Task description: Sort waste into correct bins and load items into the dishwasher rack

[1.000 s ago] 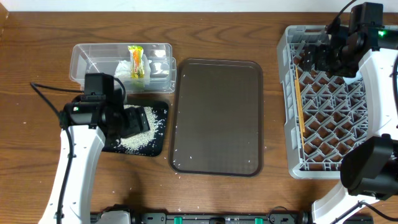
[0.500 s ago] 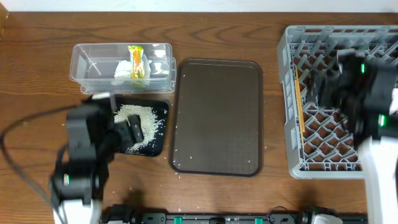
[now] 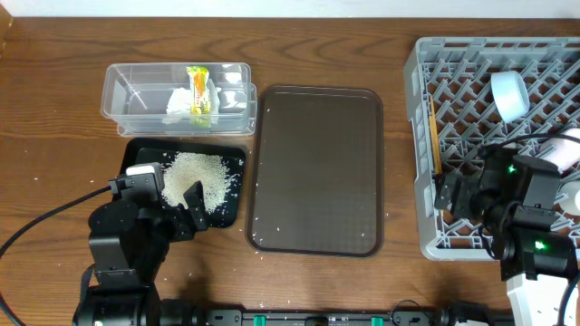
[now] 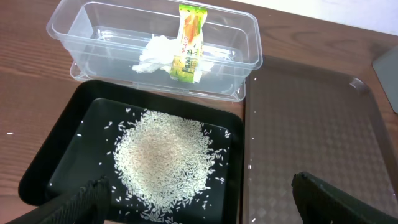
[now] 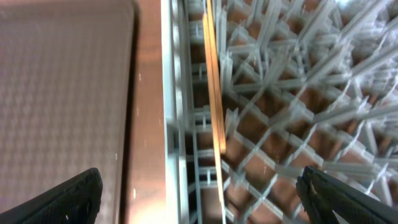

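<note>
The clear tub (image 3: 136, 86) holds the crumpled white tissue (image 3: 178, 102) and the yellow-orange wrapper (image 3: 198, 89); both also show in the left wrist view, tissue (image 4: 155, 55) and wrapper (image 4: 188, 43). The black tray (image 3: 234, 158) holds a pile of rice (image 3: 195, 174), also seen in the left wrist view (image 4: 163, 155). My left gripper (image 3: 174, 204) is open and empty above the tray's near edge. The dishwasher rack (image 3: 471, 68) holds a white cup (image 3: 509, 95) and the chopsticks (image 3: 433, 136), which also show in the right wrist view (image 5: 214, 87). My right gripper (image 3: 450, 195) is open and empty over the rack's near left side.
The brown serving tray (image 3: 315, 167) lies between the black tray and the rack, with a few rice grains near its front left corner. Pale rounded items (image 3: 569, 149) sit at the rack's right edge, partly hidden by my right arm.
The right arm has pulled back toward the table's front edge. The right arm left the rack's far corner, uncovering the white cup. The left arm rose higher over the black tray's rice.
</note>
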